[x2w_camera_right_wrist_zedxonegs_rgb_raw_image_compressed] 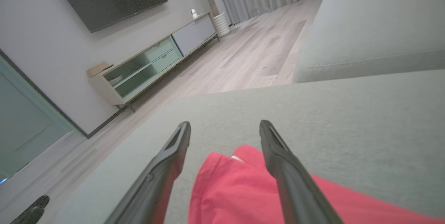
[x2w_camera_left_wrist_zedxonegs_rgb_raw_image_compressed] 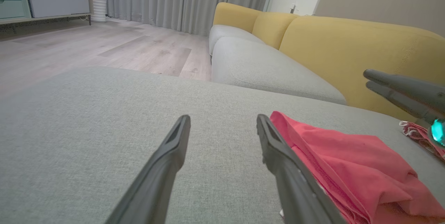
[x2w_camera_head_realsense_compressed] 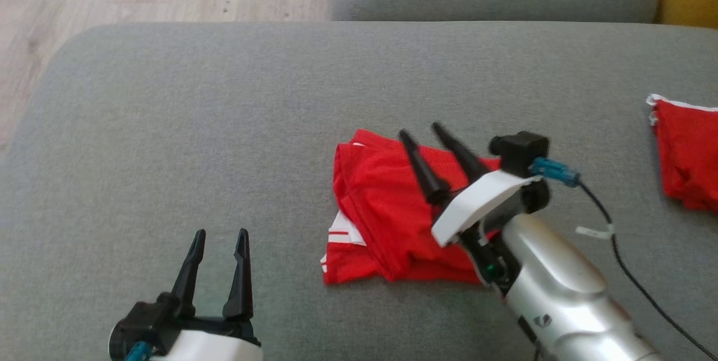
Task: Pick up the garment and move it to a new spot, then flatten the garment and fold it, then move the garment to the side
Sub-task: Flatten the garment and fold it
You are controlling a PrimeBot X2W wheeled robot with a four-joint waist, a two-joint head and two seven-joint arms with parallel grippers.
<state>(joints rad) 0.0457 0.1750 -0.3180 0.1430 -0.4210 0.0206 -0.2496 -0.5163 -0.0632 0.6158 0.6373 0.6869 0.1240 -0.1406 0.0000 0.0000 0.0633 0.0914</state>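
One high view, two low ones
The head camera looks steeply down on the grey sofa seat (x2w_camera_head_realsense_compressed: 196, 125). The left hand's (x2w_camera_left_wrist_zedxonegs_rgb_raw_image_compressed: 223, 117) camera looks low across it toward the far yellow backrest (x2w_camera_left_wrist_zedxonegs_rgb_raw_image_compressed: 347, 50); the right hand's (x2w_camera_right_wrist_zedxonegs_rgb_raw_image_compressed: 225, 123), tilted, sits close above the red jersey (x2w_camera_head_realsense_compressed: 381, 204), facing the floor (x2w_camera_right_wrist_zedxonegs_rgb_raw_image_compressed: 250, 53) and cabinet (x2w_camera_right_wrist_zedxonegs_rgb_raw_image_compressed: 149, 64). All three share the seat and jersey.

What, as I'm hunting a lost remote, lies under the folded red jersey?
The garment rests on the grey sofa cushion, visible all around it. Some white striped trim peeks from beneath its top fold. Anything else under the cloth is covered and cannot be seen.
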